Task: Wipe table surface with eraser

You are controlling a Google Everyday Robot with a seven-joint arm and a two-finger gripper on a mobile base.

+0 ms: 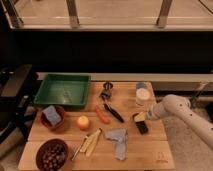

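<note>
White arm comes in from the right edge, elbow bent, forearm reaching left w/ gripper (pixel 148 116) low at the table surface (pixel 145 147), right side. Gripper is right at the eraser (pixel 140 122), but can't tell if fingers pinch it or are spread. Eraser sits right of center, below the white cup (pixel 143 95); black, one end toward near edge, long axis approx front-to-back, slightly tilted. Small mark at near-right corner, unreadable. Blue-grey cloth (pixel 118 138) lies left of eraser.

text: none legible | gripper (pixel 146 116) at eraser (pixel 140 121) | table surface (pixel 145 145) mark unreadable
</note>
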